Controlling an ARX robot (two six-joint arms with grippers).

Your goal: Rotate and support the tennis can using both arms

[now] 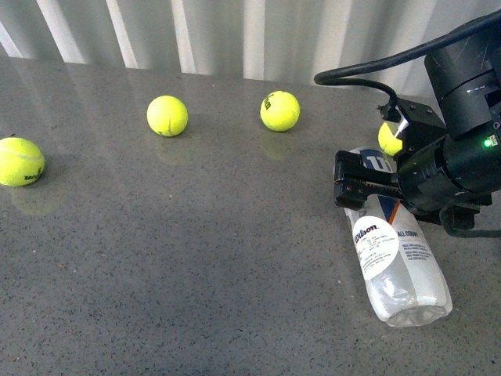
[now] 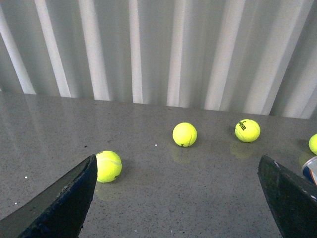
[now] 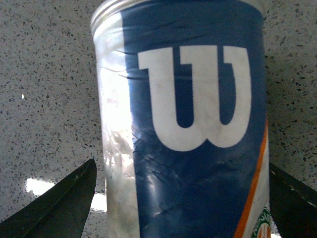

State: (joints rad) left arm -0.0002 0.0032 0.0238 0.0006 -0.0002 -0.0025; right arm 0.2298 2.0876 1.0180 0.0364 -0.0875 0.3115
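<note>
The left tool [image 2: 176, 201] hangs wide open over the grey speckled worktop [image 1: 196, 266], with nothing between its two dark fingers [image 2: 62, 203]. Four yellow-green balls lie scattered across the front view. The first ball [image 1: 19, 160] sits at 9 o'clock by the frame's edge. The second ball [image 1: 167, 115] and third ball [image 1: 279, 110] lie toward 11 and 12 o'clock, near the white ribbed wall [image 1: 235, 31]. The fourth ball [image 1: 387, 139], at 2 o'clock, is half hidden behind the black right arm [image 1: 462, 149]. The tennis can [image 1: 395, 258] lies on its side on the worktop at 4 o'clock, its silver rim end pointing to 11 o'clock and its clear base to 5 o'clock, well apart from the first three balls. The right tool [image 1: 348, 182] reaches in from 3 o'clock and straddles the can near the rim end. In the right wrist view its fingers [image 3: 54, 208] stand wide, one on each side of the navy label with the white W. Whether they press on the can cannot be told. A green light [image 1: 487, 142] glows on the right arm.
</note>
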